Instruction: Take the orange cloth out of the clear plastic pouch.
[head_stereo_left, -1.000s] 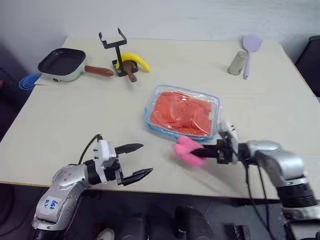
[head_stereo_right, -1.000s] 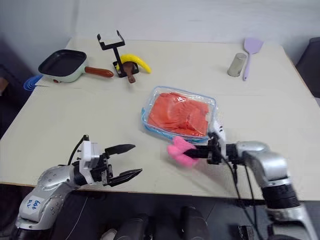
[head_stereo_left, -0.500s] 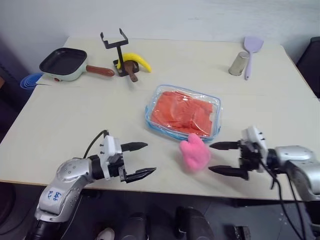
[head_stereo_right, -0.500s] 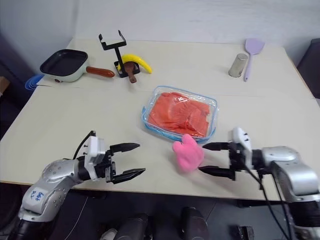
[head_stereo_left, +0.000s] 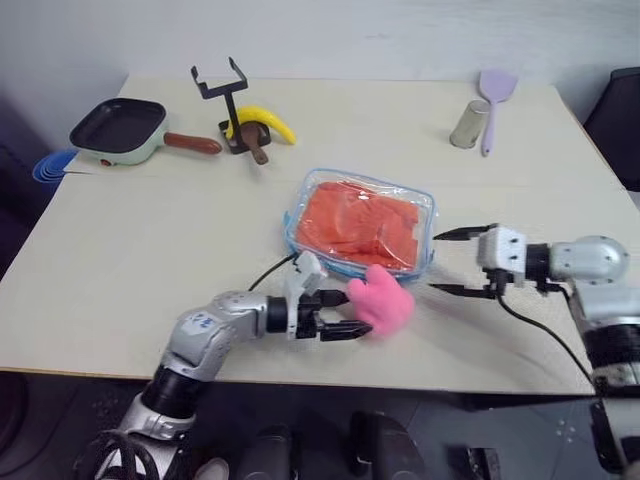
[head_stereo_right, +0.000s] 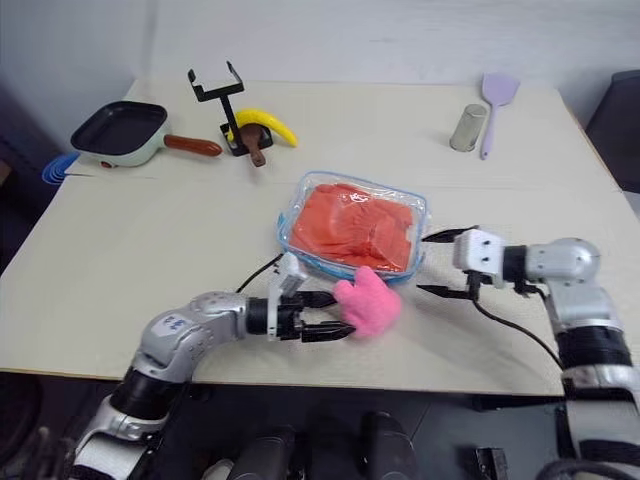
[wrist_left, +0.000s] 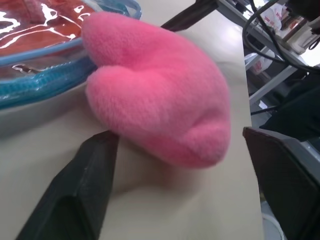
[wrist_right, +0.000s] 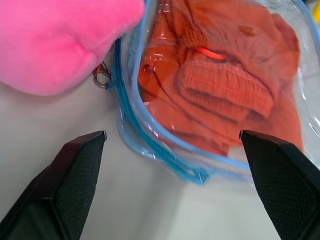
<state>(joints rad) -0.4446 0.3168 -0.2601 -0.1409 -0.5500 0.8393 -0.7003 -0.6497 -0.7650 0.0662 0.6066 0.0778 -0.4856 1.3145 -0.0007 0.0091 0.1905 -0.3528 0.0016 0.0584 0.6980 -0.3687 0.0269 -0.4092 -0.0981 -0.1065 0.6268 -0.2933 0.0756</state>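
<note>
pale counter (head_stereo_left: 150, 250) carries the clear plastic pouch (head_stereo_left: 363, 223) near its middle, the orange cloth (head_stereo_left: 360, 222) sealed inside it and a pink plush charm (head_stereo_left: 381, 303) touching the pouch's near edge. my left gripper (head_stereo_left: 345, 312) has its jaws spread around the charm without pinching it, and my right gripper (head_stereo_left: 455, 262) hangs wide open and empty just beside the pouch's right end. closing the left should grab the charm, but could nudge the pouch askew so the right misses the zipper edge.
</note>
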